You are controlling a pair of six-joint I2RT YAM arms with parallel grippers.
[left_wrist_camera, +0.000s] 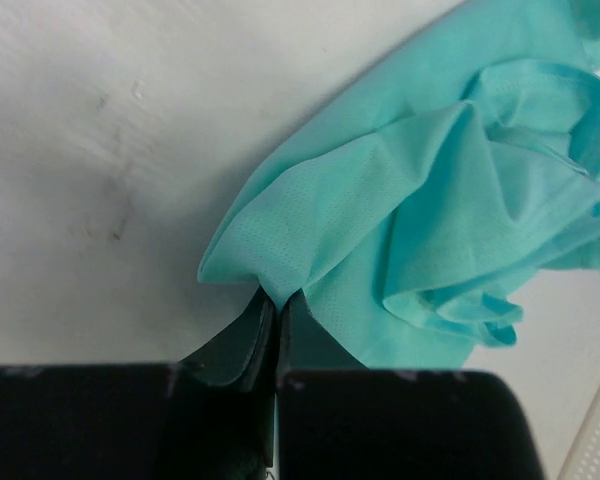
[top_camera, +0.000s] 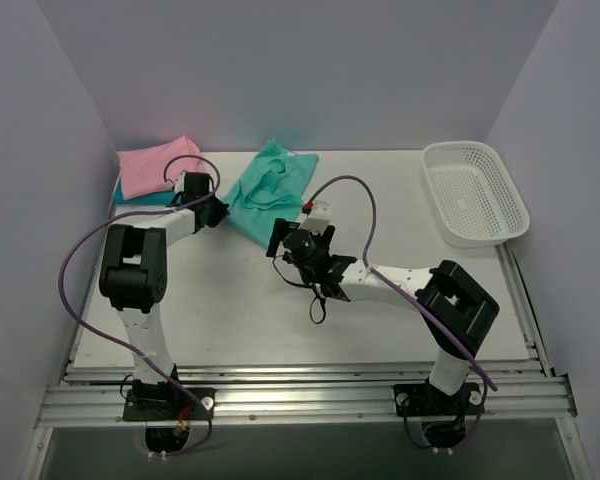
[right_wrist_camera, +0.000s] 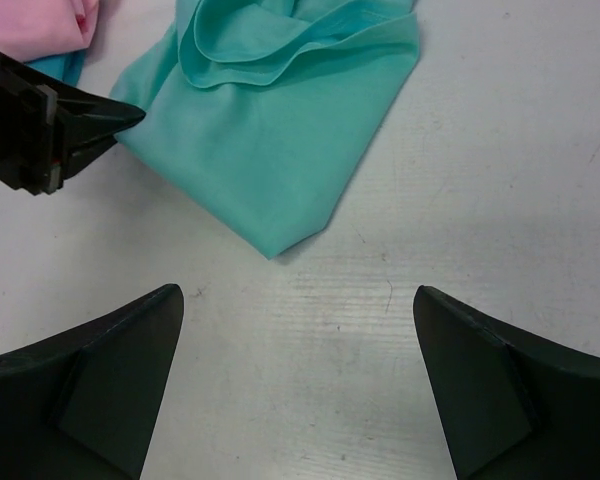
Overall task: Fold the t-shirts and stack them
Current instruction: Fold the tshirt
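A crumpled teal-green t-shirt [top_camera: 270,190] lies at the back of the table, left of centre. My left gripper [top_camera: 220,212] is shut on its left edge; in the left wrist view the jaws [left_wrist_camera: 277,300] pinch a tip of the cloth [left_wrist_camera: 430,200]. A folded pink t-shirt [top_camera: 155,165] rests on a darker teal-blue one [top_camera: 140,197] at the back left. My right gripper [top_camera: 300,235] hovers open just in front of the teal-green shirt's near corner [right_wrist_camera: 270,150], nothing between its fingers [right_wrist_camera: 110,370]. The right wrist view also catches the left gripper's tip [right_wrist_camera: 115,120] at that shirt's edge.
A white mesh basket [top_camera: 475,195] stands at the back right. Bare tabletop [top_camera: 280,320] stretches between the arms and the shirts. Walls close in at left, right and back.
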